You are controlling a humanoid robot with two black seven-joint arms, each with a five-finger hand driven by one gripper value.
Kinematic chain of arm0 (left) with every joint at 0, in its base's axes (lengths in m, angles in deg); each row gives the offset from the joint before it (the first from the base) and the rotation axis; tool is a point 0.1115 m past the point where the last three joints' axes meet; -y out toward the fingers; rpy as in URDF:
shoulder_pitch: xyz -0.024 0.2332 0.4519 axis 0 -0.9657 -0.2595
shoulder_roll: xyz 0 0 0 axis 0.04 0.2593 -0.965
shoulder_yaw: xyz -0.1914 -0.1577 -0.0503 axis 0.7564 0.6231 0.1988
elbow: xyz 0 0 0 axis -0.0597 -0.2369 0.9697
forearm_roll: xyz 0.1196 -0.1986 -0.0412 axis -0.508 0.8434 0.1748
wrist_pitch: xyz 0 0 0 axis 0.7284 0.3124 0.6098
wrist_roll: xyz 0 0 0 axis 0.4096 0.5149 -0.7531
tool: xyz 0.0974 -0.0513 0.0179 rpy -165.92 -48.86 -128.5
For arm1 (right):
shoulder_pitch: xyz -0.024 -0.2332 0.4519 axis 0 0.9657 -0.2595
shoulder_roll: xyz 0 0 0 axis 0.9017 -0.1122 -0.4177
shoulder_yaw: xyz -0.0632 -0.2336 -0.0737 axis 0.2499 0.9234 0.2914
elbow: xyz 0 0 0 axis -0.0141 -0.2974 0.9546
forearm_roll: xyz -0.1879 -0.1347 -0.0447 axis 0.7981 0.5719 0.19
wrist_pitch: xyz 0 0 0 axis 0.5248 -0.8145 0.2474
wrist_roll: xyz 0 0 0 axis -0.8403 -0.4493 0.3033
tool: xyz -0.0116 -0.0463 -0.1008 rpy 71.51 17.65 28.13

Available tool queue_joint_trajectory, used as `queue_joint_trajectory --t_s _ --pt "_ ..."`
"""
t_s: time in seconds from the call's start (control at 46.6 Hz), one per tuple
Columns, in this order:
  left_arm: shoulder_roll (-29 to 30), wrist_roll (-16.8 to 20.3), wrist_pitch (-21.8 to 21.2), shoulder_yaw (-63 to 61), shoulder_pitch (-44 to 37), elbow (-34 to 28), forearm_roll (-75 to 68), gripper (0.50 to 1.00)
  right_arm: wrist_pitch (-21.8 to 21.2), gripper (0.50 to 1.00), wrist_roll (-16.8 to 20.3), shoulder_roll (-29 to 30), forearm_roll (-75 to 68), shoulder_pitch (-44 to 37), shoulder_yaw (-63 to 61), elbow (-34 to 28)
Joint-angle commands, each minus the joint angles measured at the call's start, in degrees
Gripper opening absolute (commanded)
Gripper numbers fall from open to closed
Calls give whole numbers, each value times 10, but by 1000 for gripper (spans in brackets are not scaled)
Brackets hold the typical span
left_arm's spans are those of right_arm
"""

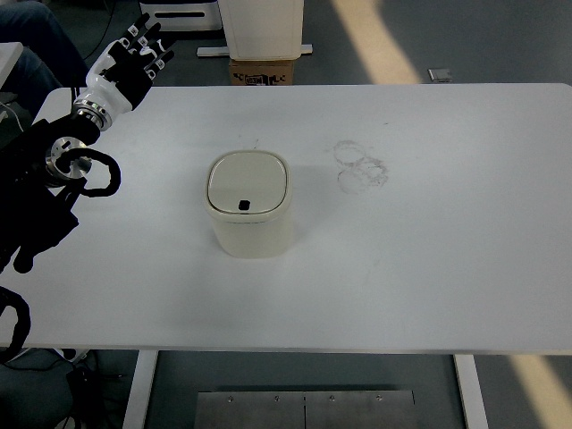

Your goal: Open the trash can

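Left hand hovers with fingers spread and empty over the far left corner of the bench. Well apart from it, the bin stands upright near the bench's middle, lid shut, dark button on its near edge.
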Motion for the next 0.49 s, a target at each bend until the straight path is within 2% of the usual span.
queue_joint_trajectory --t_s 0.0,0.365,0.472 --pt "18 0 -5 -4 1 31 1 1000 0 991 0 0 0 0 0 0" --pt "93 -3 -20 -93 39 138 2 1000 0 991 0 0 0 0 0 0" --pt "118 -32 -23 -111 59 184 1 1000 0 991 0 0 0 0 0 0"
